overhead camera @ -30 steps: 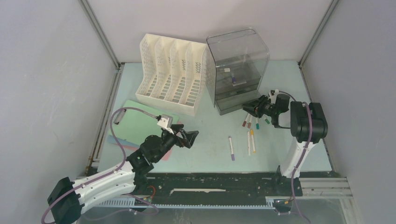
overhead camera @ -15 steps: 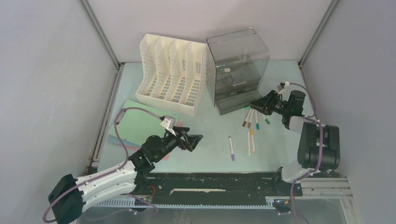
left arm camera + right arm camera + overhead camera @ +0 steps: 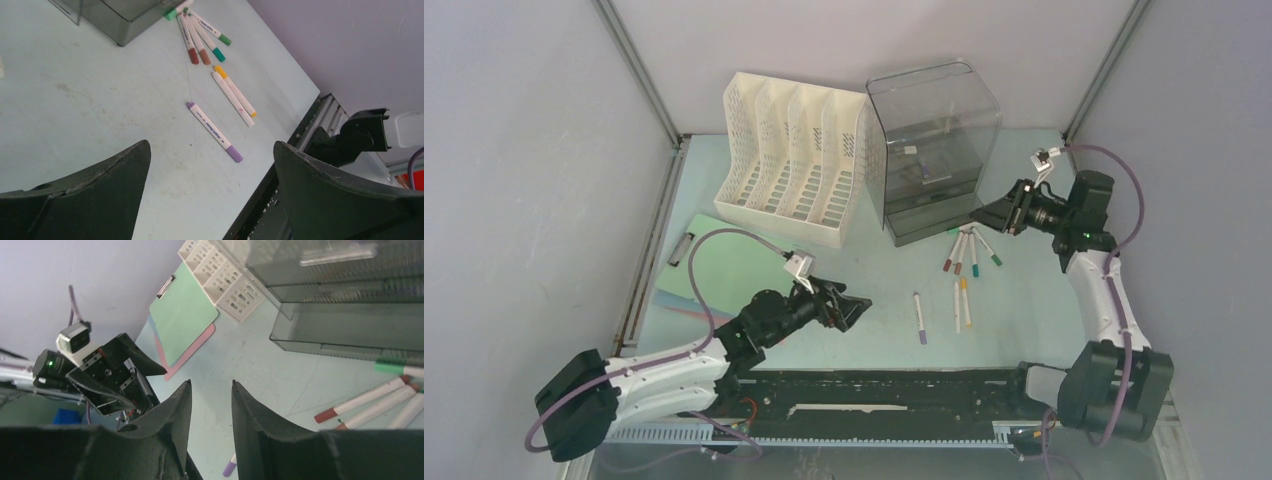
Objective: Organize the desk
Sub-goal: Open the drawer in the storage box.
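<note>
From above I'm seeing the desk [image 3: 874, 290] spreading under both arms. The left gripper [image 3: 852, 310] is hanging wide open and empty, and the right gripper [image 3: 996, 214] is partly open and empty. The left wrist is showing a purple marker [image 3: 214, 132] lying on the desk beyond its spread fingers. The right wrist is showing its fingers slightly parted, gripping nothing, with the other markers [image 3: 365, 400] running off the frame's edge.

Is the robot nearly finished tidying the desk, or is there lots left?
Not nearly. Done: little shows; something small sits inside the smoky box, too blurry to name. In hand: nothing; the left gripper hangs open near the purple marker, the right gripper is open and empty beside the box. Left: the other markers lie loose on the desk, the clipboard flat.
</note>
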You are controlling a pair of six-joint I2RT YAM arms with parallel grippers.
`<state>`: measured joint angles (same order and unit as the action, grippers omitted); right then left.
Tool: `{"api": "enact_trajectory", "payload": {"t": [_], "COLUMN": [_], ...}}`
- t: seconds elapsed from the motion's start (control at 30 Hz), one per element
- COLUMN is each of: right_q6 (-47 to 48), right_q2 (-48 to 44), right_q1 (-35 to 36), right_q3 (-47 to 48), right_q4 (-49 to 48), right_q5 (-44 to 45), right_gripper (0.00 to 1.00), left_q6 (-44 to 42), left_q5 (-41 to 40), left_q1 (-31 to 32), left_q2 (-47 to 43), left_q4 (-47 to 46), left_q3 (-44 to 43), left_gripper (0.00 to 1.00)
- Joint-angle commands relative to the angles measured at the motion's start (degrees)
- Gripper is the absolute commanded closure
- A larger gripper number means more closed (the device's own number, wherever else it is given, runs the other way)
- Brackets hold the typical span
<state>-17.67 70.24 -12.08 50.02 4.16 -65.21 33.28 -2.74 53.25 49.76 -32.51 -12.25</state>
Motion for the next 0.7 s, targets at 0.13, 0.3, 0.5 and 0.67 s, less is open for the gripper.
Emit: {"api": "enact_trajectory", "payload": {"t": [0.13,0.3,0.5,0.67], "right_q6": [20.6,25.9,29.4,30.8], "right_q2": [-9.3,-12.4,-14.8,-15.8], "right_q1": [-2.1,-2.5,-5.2,-7.7], "right_q3": [7.6,7.9,8.0,7.9], "right_q4": [21.0,26.0,28.2,29.2], "right_q5": [-5.8,-6.8,-6.8,-7.6], "right_gripper": [0.58,0.58,0.56,0.55], "left_q6": [1.9,3.2,4.1,5.0], "left_q5": [-2.9,-4.2,-4.5,-7.3], "left_q1": [5.8,8.2,11.2,13.3], "left_q2": [8.1,14.3,22.8,29.3], "left_q4": [-4.2,-4.2,-3.0,3.1], "left_q3": [-6.0,-9.5,-16.0,-22.8], "left_gripper": [0.0,0.0,0.0,0.0]}}
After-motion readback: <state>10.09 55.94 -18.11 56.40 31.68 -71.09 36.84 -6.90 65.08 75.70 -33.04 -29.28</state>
